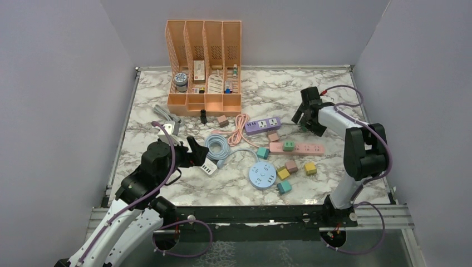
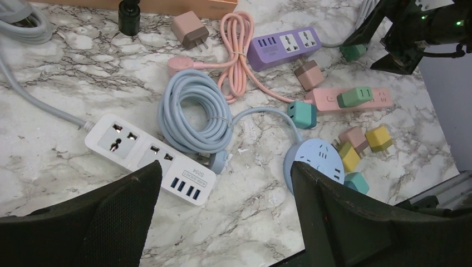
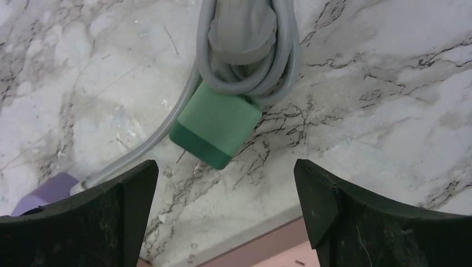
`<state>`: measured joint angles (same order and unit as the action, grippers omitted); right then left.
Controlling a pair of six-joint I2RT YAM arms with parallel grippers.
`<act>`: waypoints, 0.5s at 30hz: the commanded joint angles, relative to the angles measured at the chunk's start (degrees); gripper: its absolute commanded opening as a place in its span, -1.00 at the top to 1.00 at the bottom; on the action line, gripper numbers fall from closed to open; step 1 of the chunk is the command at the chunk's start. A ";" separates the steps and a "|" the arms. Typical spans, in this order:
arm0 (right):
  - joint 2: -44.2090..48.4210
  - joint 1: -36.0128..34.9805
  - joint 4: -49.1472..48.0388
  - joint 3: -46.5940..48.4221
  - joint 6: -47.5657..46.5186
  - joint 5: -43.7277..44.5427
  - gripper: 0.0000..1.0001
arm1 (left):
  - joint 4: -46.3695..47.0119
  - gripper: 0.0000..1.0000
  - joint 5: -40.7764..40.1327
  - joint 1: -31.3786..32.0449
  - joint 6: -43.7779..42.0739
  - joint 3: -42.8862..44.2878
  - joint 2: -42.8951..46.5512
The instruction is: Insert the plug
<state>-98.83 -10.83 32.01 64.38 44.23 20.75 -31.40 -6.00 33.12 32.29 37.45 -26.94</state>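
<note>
A green plug (image 3: 216, 125) lies on the marble with its prongs towards the camera, resting against a coiled grey cable (image 3: 245, 50). My right gripper (image 3: 225, 172) hovers just short of it, jaws open wide and empty. The edge of the pink power strip (image 3: 278, 245) shows below its fingers. In the top view the right gripper (image 1: 301, 119) is to the right of the purple power strip (image 1: 262, 125) and behind the pink one (image 1: 298, 148), which has a green plug (image 1: 288, 146) seated in it. My left gripper (image 2: 222, 172) stands open and empty above the white power strip (image 2: 150, 158).
An orange file organiser (image 1: 204, 61) stands at the back. A coiled blue cable (image 1: 217, 146) leads to a round blue socket (image 1: 262, 176). Loose cube plugs in yellow (image 1: 310, 168), pink and teal lie round it. A coiled pink cable (image 1: 240, 125) lies beside the purple strip.
</note>
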 commanded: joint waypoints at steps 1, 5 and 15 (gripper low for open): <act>-2.40 1.14 -1.16 2.99 2.46 4.79 -0.81 | 1.32 -0.77 -0.96 0.16 0.48 -0.54 -0.12; -4.08 1.38 -4.02 2.88 1.92 5.94 -0.76 | 1.35 -0.77 -0.79 0.19 0.62 -0.59 -0.30; -4.61 1.51 -5.96 1.70 1.89 4.65 -0.39 | 1.45 -0.77 -0.61 0.18 0.70 -0.63 -0.28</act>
<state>-104.27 -9.63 29.45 67.00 45.41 23.46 -31.38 -6.02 33.12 32.69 37.34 -27.22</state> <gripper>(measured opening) 0.722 0.882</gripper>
